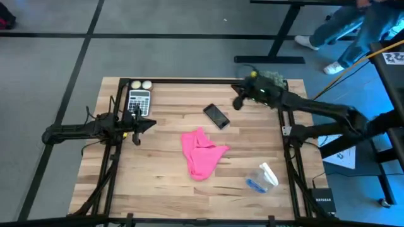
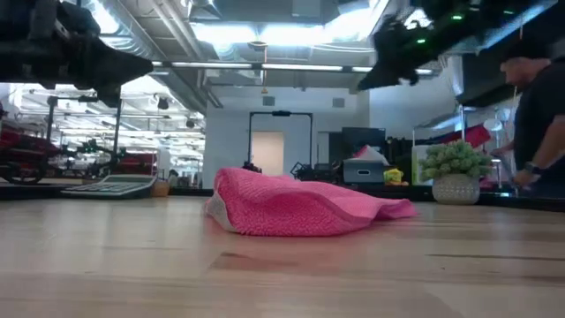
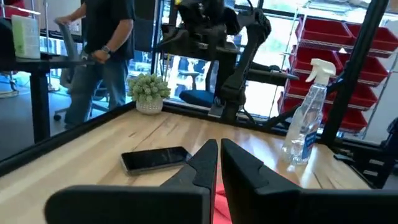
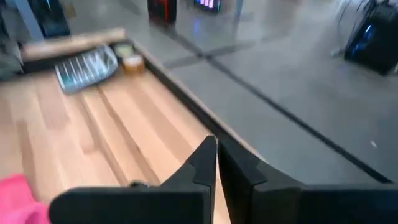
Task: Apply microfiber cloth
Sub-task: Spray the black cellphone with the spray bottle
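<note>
The pink microfiber cloth point(image 1: 202, 153) lies crumpled on the middle of the wooden table point(image 1: 158, 189); it shows as a low heap in the low view point(image 2: 300, 206). A black phone point(image 1: 216, 116) lies flat just beyond it point(image 3: 155, 158). My left gripper point(image 1: 151, 123) hovers shut at the table's left, pointing toward the cloth point(image 3: 219, 163). My right gripper point(image 1: 237, 103) is shut, raised above the table's far right part beside the phone point(image 4: 216, 157). A sliver of the cloth point(image 4: 18, 199) shows in the right wrist view.
A calculator point(image 1: 139, 101) and two small round things point(image 1: 141, 84) sit at the far left corner. A clear spray bottle point(image 1: 262, 178) lies near the front right. A potted plant point(image 2: 456, 172) stands at the table's far right corner. A person point(image 2: 538, 115) stands by the table's far right.
</note>
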